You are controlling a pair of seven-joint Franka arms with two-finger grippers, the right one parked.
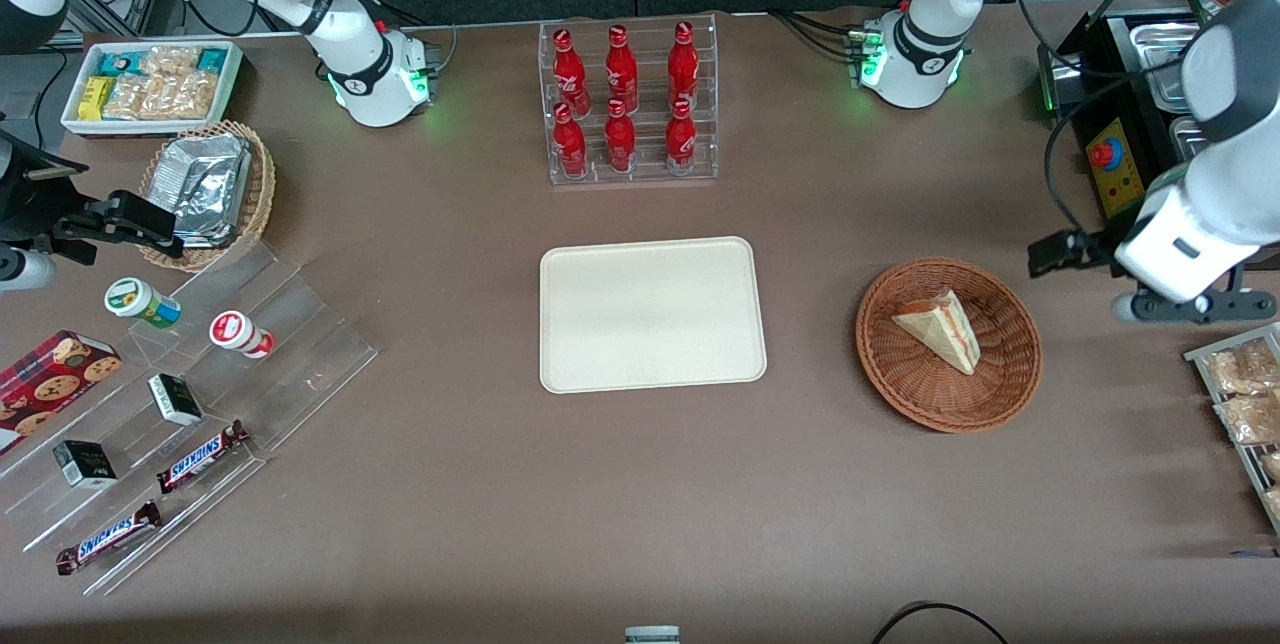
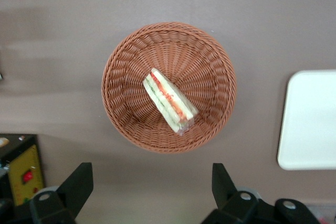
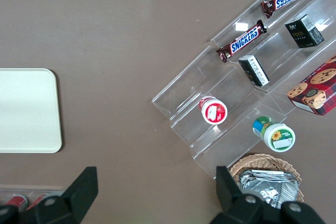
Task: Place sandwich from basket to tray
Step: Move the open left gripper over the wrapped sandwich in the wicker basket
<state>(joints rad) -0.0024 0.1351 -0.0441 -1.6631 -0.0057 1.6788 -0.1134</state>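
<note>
Triangular pale-bread sandwich (image 2: pixel 170 100) in round reddish-brown wicker basket (image 2: pixel 118 77), frame centre; we judge it soft, light; grip flat bread faces gently; gripper (image 2: pixel 152 182) above, fingers apart.

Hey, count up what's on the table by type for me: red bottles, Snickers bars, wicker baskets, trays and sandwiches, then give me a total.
Red bottles: 6
Snickers bars: 2
Wicker baskets: 2, the reddish-brown basket and the tan basket of foil packets
Tray: 1
Sandwich: 1, lying in the reddish-brown basket
Total: 12
The gripper hangs open above that basket.
</note>
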